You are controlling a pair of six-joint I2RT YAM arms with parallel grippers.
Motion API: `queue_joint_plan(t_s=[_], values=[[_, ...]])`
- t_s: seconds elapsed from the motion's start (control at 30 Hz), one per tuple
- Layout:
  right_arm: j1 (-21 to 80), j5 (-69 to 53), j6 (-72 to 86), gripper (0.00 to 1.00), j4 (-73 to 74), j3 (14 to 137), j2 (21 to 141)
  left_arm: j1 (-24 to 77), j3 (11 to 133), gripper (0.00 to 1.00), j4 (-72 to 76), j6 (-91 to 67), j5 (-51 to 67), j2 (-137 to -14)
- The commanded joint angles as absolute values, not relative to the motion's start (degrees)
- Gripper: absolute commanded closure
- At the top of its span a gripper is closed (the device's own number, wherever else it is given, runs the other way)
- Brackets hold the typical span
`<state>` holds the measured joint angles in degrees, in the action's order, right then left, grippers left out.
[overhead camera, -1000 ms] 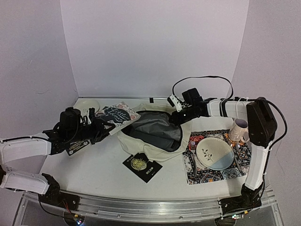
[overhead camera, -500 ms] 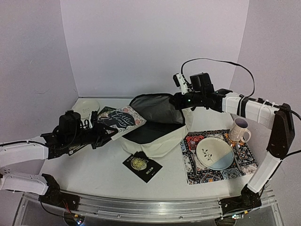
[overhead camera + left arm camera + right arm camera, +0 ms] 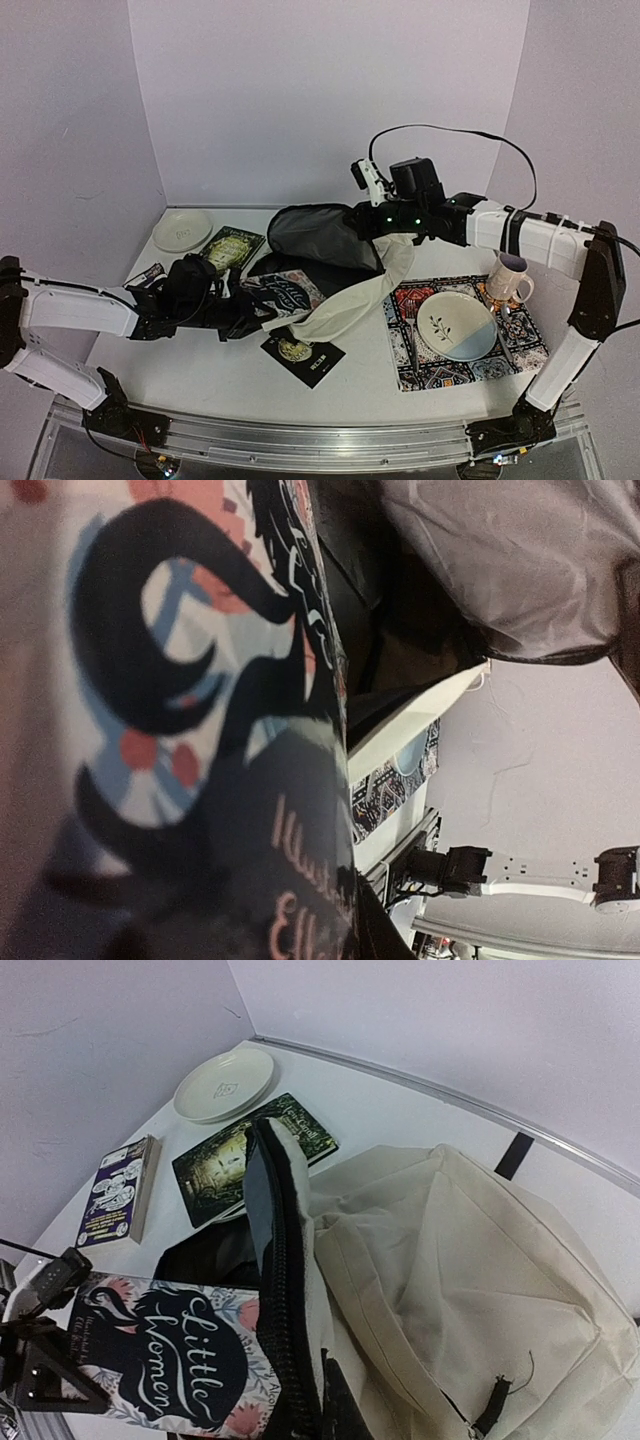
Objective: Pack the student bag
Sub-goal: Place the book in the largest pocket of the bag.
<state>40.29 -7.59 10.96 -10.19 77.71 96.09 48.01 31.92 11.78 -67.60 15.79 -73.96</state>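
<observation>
The student bag, cream with a dark lining, lies in the middle of the table. My right gripper is shut on its zipper edge and holds the flap up, so the mouth gapes toward the left. My left gripper is shut on a "Little Women" book with a floral cover, whose far end sits at the bag's mouth. In the left wrist view that book fills the left half of the frame and hides most of the fingers. In the right wrist view the book lies next to the zipper.
A green book, a white plate and a small purple book lie at the back left. A black booklet lies in front of the bag. On the right, a patterned mat carries a plate and a mug.
My right gripper has lifted the bag's flap up off the table. My left arm has carried the book rightward and down, from the back left to the bag's mouth.
</observation>
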Motion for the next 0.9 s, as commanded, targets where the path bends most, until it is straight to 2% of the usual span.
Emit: queue_joint_plan(t_s=[0.0, 0.13, 0.5, 0.87], values=[[41.8, -7.7, 10.6, 1.0, -15.3, 78.6, 94.1, 48.1, 36.4, 1.0, 23.7, -68.4, 11.2, -75.1], [43.1, -9.1, 9.4, 1.0, -15.6, 78.5, 94.4, 48.0, 37.7, 1.0, 27.0, -69.4, 8.6, -76.7], [45.8, -11.7, 6.7, 1.0, -17.0, 78.2, 94.5, 48.0, 46.6, 1.0, 31.3, -70.4, 11.6, -89.7], [46.4, -14.7, 4.7, 1.0, -19.2, 78.5, 94.7, 48.0, 45.5, 1.0, 32.9, -73.4, 11.3, -93.8]])
